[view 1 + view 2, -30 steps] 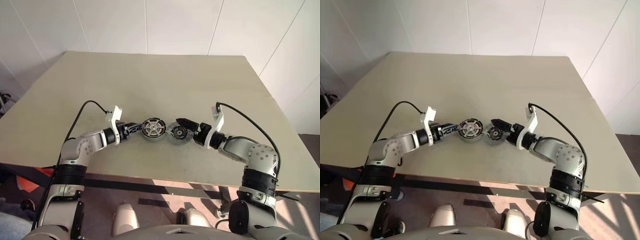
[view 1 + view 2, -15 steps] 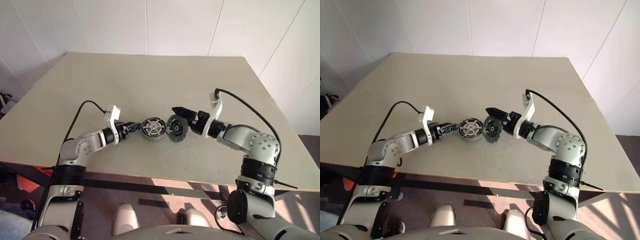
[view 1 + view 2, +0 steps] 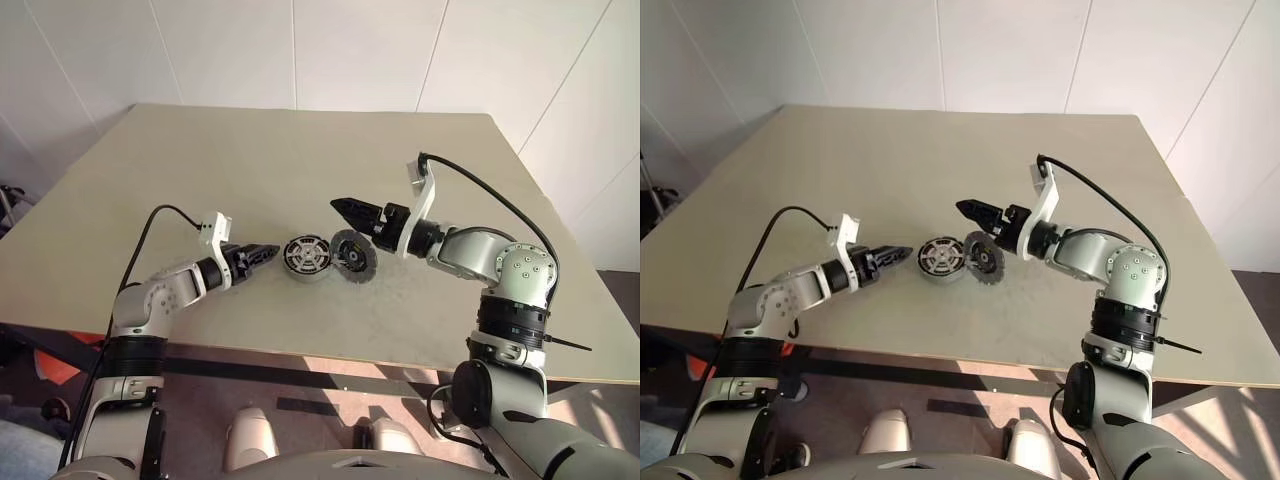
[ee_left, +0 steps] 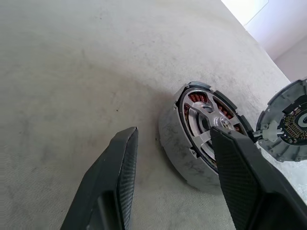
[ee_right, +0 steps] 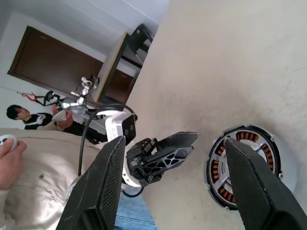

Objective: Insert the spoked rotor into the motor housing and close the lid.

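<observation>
Both grippers are hanging open and empty, left gripper just off the motor housing, lid leaning beside it below right gripper—looking rigid, heavyish, slick, best pinched across the rim.

Left pincer is spread open with nothing in it, hanging over the tabletop. Housing sits just past the fingertips, copper windings showing, lid leaning right beside it.

Silver-grey arms (black cables), white wrist brackets.
</observation>
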Robot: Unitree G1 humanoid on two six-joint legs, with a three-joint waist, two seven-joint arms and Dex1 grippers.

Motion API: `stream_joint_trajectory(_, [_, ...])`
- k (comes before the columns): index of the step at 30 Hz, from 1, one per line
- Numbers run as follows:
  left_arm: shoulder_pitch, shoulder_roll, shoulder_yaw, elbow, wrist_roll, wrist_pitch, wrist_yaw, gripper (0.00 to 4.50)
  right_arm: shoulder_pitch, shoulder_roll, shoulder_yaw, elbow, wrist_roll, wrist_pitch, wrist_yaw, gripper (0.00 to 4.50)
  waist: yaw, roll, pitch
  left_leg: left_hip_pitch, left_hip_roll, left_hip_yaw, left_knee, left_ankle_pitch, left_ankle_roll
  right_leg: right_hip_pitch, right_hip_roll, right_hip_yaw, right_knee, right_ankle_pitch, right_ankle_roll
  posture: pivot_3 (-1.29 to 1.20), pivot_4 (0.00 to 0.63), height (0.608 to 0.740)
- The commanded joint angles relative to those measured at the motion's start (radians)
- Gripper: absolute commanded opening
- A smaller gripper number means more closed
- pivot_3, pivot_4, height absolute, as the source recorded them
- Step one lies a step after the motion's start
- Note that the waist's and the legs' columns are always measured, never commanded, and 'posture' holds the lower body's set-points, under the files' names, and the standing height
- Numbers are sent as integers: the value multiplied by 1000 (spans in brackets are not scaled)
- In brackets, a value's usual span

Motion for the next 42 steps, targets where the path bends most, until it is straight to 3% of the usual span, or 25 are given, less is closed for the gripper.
stream_joint_trajectory(1, [-13,-2,21,-32,-15,-21,3,2529,-38,-1,1,2,55,-10,-30,3657,0,0,0,0,0,0,0,0,0,0,0,0,0,0,0,0,0,740])
stream_joint_trajectory(7, [-16,-7,22,-24,-12,-28,4,2529,-31,13,25,3,65,-26,-63,3657,0,0,0,0,0,0,0,0,0,0,0,0,0,0,0,0,0,740])
stream_joint_trajectory(13, [-18,-15,9,-12,-9,-34,-5,2529,11,-45,18,-18,82,-3,-95,3657,6,-1,0,0,0,0,1,0,0,0,0,0,0,0,0,0,0,740])
stream_joint_trajectory(20, [-71,-36,-55,51,14,-39,-53,2529,242,-148,20,-163,300,-22,-204,3657,29,-1,0,0,0,0,1,0,0,1,0,0,0,0,0,0,0,740])
stream_joint_trajectory(30, [-170,-35,-115,187,58,-70,-137,2529,599,-369,137,-403,606,-223,-236,3657,42,0,-1,1,0,0,3,0,1,2,0,1,0,-4,8,0,0,740])
stream_joint_trajectory(36, [-176,-43,-126,197,68,-67,-151,2529,687,-379,250,-395,570,-325,-230,3657,42,-1,-1,-2,0,0,8,-2,4,2,-1,0,-1,-4,9,0,0,740])
stream_joint_trajectory(42, [-159,-25,-121,170,66,-49,-149,2529,639,-361,329,-350,524,-382,-211,3657,39,-1,-1,-5,0,0,14,-4,7,2,-2,1,-1,-3,10,0,0,740])
